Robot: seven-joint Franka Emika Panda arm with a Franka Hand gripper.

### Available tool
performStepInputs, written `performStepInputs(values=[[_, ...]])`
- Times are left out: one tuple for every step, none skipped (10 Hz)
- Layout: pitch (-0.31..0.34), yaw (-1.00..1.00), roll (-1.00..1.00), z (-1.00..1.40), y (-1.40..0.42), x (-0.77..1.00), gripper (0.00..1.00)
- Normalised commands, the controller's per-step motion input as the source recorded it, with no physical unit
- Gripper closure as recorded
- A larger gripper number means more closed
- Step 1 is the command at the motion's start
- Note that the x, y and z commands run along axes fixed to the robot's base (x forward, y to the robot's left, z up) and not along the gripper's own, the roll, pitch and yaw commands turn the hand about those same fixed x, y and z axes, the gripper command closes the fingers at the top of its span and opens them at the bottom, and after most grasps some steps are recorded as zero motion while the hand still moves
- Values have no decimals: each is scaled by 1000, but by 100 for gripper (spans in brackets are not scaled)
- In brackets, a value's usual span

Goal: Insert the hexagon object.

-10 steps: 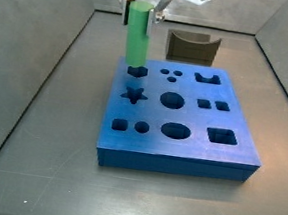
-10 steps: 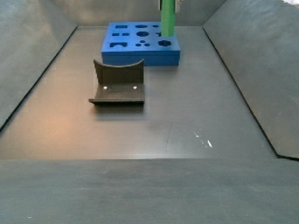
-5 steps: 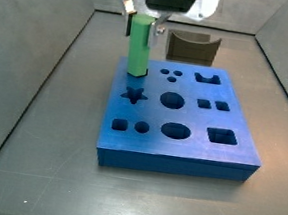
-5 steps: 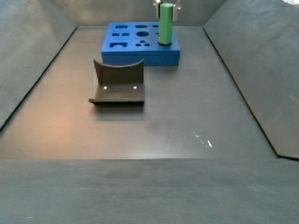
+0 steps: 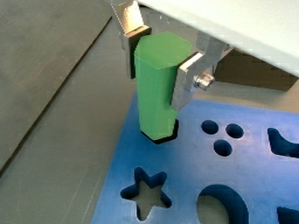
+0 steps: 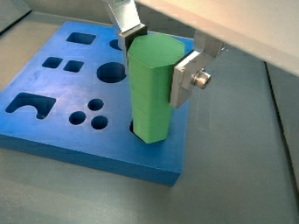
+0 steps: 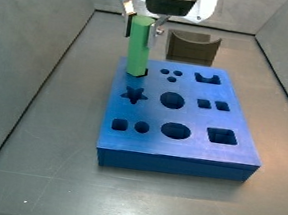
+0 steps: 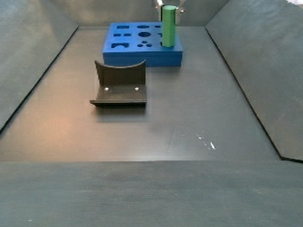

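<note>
The gripper (image 5: 159,50) is mostly cut off; its jaws clamp the upright hexagon object (image 5: 158,86), whose lower end is just over a hole of the blue block (image 7: 183,120). A dark curved piece (image 8: 120,84) lies apart on the worktop (image 8: 178,124).

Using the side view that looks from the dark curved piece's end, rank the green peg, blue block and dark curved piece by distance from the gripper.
1. Green peg, held upright in the gripper.
2. Blue block, directly beneath the peg.
3. Dark curved piece, on the floor, well apart from the block.
</note>
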Motion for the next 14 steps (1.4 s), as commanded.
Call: performStepInputs(values=[[-147, -14, -96, -491, 0, 0, 100], [-227, -89, -130, -486, -69, 0, 100], [-226, -74, -134, -426, -69, 0, 100], [-189, -11, -140, -374, -20, -23, 100], [-184, 0, -140, -366, -6, -43, 100], [-170, 0, -141, -357, 0, -26, 100], [-171, -31, -137, -360, 0, -6, 100], [-124, -134, -104, -334, 0, 0, 100], [-101, -217, -60, -309, 0, 0, 100], [-77, -269, -26, -283, -9, 0, 100], [-63, -351, -14, -337, -11, 0, 100], [-69, -346, -7, -331, -6, 0, 100], [-51, -334, 0, -389, 0, 0, 100], [-21, -320, 0, -266, 0, 0, 100]])
